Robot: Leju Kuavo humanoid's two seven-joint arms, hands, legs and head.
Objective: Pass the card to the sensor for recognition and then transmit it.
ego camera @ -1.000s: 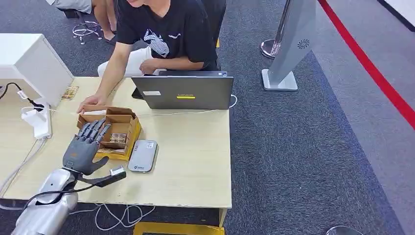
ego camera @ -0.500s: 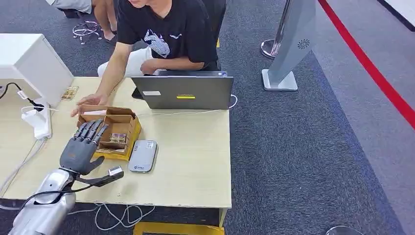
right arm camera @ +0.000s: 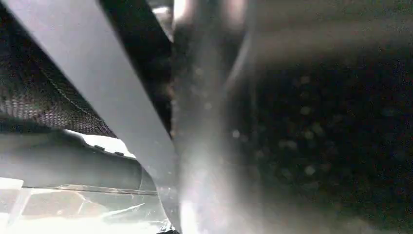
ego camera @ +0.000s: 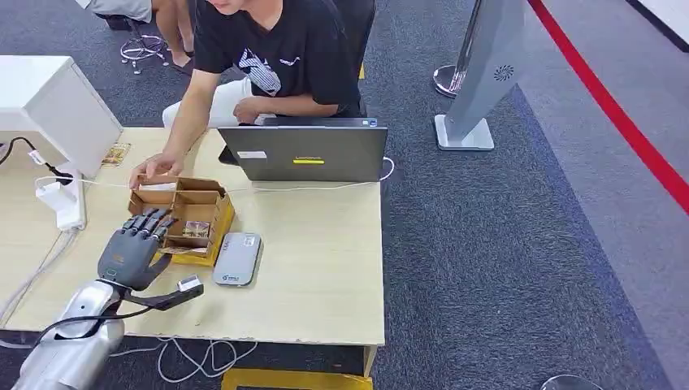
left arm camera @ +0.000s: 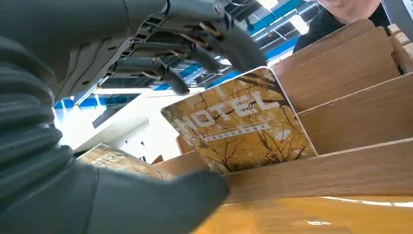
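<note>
A cardboard box (ego camera: 203,203) with divider slots stands on the table. A golden card printed "HOTEL" (left arm camera: 241,124) stands upright in one of its slots. My left hand (ego camera: 130,252) reaches over the box's near left side. Its dark fingers (left arm camera: 195,46) are spread just above the card's top edge, and the thumb (left arm camera: 146,204) lies outside the box wall (left arm camera: 341,170). Nothing is gripped. The grey flat sensor (ego camera: 236,258) lies just right of the box. A person's hand (ego camera: 150,169) rests on the box's far left corner.
An open laptop (ego camera: 302,153) stands behind the box, with the person seated behind it. A white case (ego camera: 57,101) and a power strip (ego camera: 63,203) with cables sit at the left. Another card (ego camera: 116,153) lies near the case. A small camera is mounted at my wrist.
My left hand has drawn back slightly toward me and to the left, its fingers dipping lower over the box. The person's hand has shifted along the box's far edge.
</note>
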